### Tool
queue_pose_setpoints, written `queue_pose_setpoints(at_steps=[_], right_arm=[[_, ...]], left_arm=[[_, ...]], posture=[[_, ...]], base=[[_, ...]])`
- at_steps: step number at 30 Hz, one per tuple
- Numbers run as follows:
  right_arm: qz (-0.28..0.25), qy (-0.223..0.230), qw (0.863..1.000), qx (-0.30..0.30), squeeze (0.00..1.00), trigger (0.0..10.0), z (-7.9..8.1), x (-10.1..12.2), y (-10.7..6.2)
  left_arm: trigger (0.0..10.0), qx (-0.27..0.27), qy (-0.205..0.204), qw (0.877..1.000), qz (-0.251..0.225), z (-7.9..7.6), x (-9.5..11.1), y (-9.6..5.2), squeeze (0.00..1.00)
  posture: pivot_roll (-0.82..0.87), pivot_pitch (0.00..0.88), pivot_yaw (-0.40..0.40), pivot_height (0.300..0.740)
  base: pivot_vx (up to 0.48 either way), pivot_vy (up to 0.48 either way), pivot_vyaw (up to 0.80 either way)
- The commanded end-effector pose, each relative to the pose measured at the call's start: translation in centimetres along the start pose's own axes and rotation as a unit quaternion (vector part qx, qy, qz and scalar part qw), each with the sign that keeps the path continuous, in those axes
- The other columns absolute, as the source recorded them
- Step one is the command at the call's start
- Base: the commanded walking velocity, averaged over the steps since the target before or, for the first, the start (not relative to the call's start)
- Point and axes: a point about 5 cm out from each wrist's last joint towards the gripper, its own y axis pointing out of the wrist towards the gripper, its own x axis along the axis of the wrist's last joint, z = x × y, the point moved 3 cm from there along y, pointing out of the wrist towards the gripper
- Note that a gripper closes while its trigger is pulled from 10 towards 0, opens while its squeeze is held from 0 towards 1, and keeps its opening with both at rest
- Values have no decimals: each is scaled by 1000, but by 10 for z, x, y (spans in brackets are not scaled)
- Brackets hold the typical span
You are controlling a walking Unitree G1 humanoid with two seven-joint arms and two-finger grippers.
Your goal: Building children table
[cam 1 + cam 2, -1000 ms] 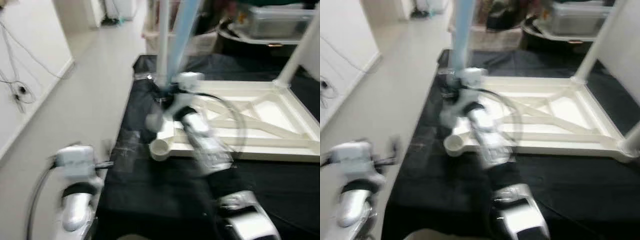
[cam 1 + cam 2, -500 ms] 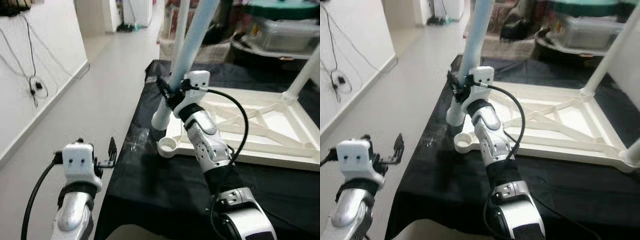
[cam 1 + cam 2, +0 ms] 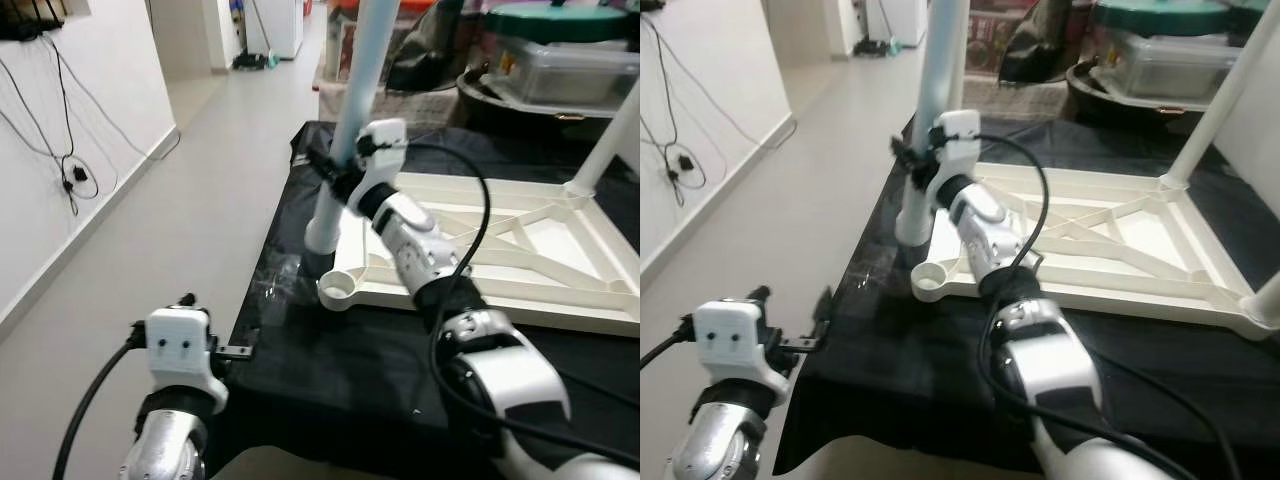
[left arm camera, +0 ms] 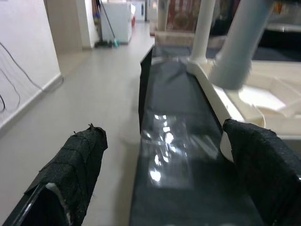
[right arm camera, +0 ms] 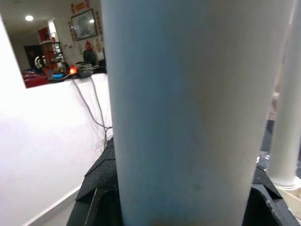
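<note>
A white children's table frame (image 3: pixel 520 250) lies upside down on a black cloth. Its near-left corner has a round socket (image 3: pixel 340 292). My right gripper (image 3: pixel 335 175) is shut on a pale blue table leg (image 3: pixel 350 110), which stands almost upright. The leg's lower end (image 3: pixel 320 235) is just behind the socket, beside it and not in it. In the right wrist view the leg (image 5: pixel 188 108) runs between the black fingers (image 5: pixel 96 193). My left gripper (image 3: pixel 235 350) hangs open and empty at the cloth's near-left edge, its fingers (image 4: pixel 70 179) wide apart.
A white leg (image 3: pixel 605 130) stands fitted at the frame's far right corner, another (image 3: pixel 1265 290) at the near right. Storage bins (image 3: pixel 560 60) are stacked behind. Grey floor (image 3: pixel 170 200) runs along the left, with a white wall and hanging cables (image 3: pixel 65 150).
The blue leg has swung from a tilt to nearly upright in my right gripper. My left gripper has moved right, closer to the cloth's edge. The camera has shifted too.
</note>
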Motion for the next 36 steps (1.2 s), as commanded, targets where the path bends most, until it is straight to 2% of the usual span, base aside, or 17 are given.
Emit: queue_pose_setpoints(at_steps=[1, 4, 11, 13, 14, 15, 17, 20, 21, 22, 23, 24, 25, 27, 30, 33, 36], right_arm=[[-10, -4, 1000, -1, 0, 10000, -7, 8, 0], [-12, -2, 1000, 6, 0, 10000, -20, 18, -1], [-12, -5, 1000, -1, 0, 10000, -34, 25, -6], [-12, 32, 999, 10, 0, 10000, -47, 32, -11], [-14, 57, 998, 34, 0, 10000, -46, 33, -12], [-14, 57, 998, 34, 0, 10000, -46, 33, -12], [-13, 85, 992, 92, 0, 10000, -37, 34, -13], [-12, 93, 988, 120, 0, 10000, -31, 34, -13], [-8, 97, 981, 167, 0, 10000, -22, 32, -14], [-8, 97, 981, 167, 0, 10000, -22, 32, -14], [0, 104, 971, 214, 0, 10000, -12, 29, -15], [0, 104, 971, 214, 0, 10000, -12, 29, -15], [11, 103, 963, 250, 0, 10000, -2, 24, -17], [16, 108, 956, 272, 0, 10000, 4, 21, -17], [16, 108, 956, 272, 0, 10000, 4, 21, -17], [27, 112, 947, 299, 0, 10000, 12, 15, -18], [33, 109, 945, 305, 0, 10000, 13, 14, -19]], left_arm=[[10000, -9, -8, 1000, 8, -7, 1, -7, 0], [10000, -18, -16, 1000, 18, -14, 1, -14, 0], [10000, -22, -19, 999, 23, -16, 0, -17, 0], [10000, -26, -21, 999, 27, -17, 1, -20, 0], [10000, -27, -23, 999, 30, -18, 2, -22, 0], [10000, -27, -23, 999, 30, -18, 2, -22, 0], [10000, -28, -25, 999, 36, -19, 1, -24, 0], [10000, -28, -25, 999, 38, -20, 1, -26, 0], [10000, -29, -27, 998, 40, -21, 1, -27, 0], [10000, -29, -27, 998, 40, -21, 1, -27, 0], [10000, -30, -28, 998, 42, -22, 1, -28, 0], [10000, -30, -28, 998, 42, -22, 1, -28, 0], [10000, -30, -29, 998, 43, -23, 1, -29, 0], [10000, -29, -30, 998, 43, -24, 2, -29, 0], [10000, -29, -30, 998, 43, -24, 2, -29, 0], [10000, -27, -30, 998, 43, -24, 2, -29, 0], [10000, -26, -30, 998, 43, -24, 3, -29, 0]], posture=[[148, 210, -34, 740], [148, 227, -29, 740], [151, 244, -24, 740], [151, 260, -18, 740], [154, 271, -13, 740], [154, 271, -13, 740], [159, 282, -14, 740], [159, 282, -14, 740], [159, 288, -12, 740], [159, 288, -12, 740], [159, 293, -15, 740], [159, 293, -15, 740], [164, 297, -18, 740], [164, 300, -21, 740], [164, 300, -21, 740], [167, 302, -23, 740], [166, 300, -27, 740]], base=[[0, 0, 0], [0, 0, 0], [0, 0, 0], [0, 0, 0], [0, 0, 0], [0, 0, 0], [0, 0, 0], [0, 0, 0], [0, 0, 0], [0, 0, 0], [0, 0, 0], [0, 0, 0], [0, 0, 0], [0, 0, 0], [0, 0, 0], [0, 0, 0], [0, 0, 0]])
